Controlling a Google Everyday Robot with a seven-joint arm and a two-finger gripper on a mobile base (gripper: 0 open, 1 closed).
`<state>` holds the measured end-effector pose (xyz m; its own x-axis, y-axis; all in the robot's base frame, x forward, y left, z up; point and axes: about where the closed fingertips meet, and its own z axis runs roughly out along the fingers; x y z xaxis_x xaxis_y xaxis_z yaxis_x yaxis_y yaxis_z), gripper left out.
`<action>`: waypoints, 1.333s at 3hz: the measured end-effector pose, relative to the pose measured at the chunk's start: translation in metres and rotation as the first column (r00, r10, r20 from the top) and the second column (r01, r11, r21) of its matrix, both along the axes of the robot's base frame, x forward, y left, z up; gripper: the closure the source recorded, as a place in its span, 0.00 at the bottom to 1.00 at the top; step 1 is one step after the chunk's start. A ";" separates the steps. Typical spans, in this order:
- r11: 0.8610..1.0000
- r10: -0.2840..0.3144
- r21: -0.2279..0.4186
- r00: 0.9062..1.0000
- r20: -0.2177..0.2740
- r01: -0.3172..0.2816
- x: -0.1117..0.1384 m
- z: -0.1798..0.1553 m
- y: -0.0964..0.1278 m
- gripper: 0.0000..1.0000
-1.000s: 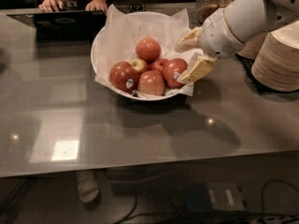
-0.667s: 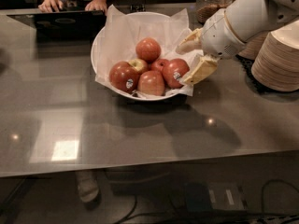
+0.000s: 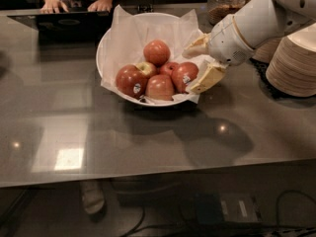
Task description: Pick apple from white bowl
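Gripper [image 3: 200, 63], centre right of frame, at the right rim of the white bowl [image 3: 100, 53]: I read it as spread wide, holding nothing. The apple [image 3: 184, 76] sits in the bowl's right side, just left of the open jaws, round with no long axis.

Place: kitchen or canteen counter.
Evidence: grey counter [image 3: 148, 132] under the white bowl [image 3: 100, 51]; stacked paper plates [image 3: 291, 68] right of bowl; glass jar [image 3: 222, 4] behind it.
Gripper [image 3: 200, 63]: at bowl's right rim, fingers spread.
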<state>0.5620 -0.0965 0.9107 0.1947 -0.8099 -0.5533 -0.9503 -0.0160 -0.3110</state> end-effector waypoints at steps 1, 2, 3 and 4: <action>1.000 0.006 0.003 1.000 -0.003 -0.006 0.002 0.002 0.003 0.37; 1.000 0.017 0.002 1.000 -0.008 -0.017 0.004 0.002 0.008 0.36; 0.999 0.034 -0.020 0.999 -0.019 -0.034 0.009 0.000 0.012 0.36; 0.996 0.055 -0.071 0.998 -0.043 -0.058 0.024 0.004 0.021 0.40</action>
<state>0.5858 -0.0755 0.9144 0.2197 -0.8365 -0.5020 -0.9591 -0.0911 -0.2680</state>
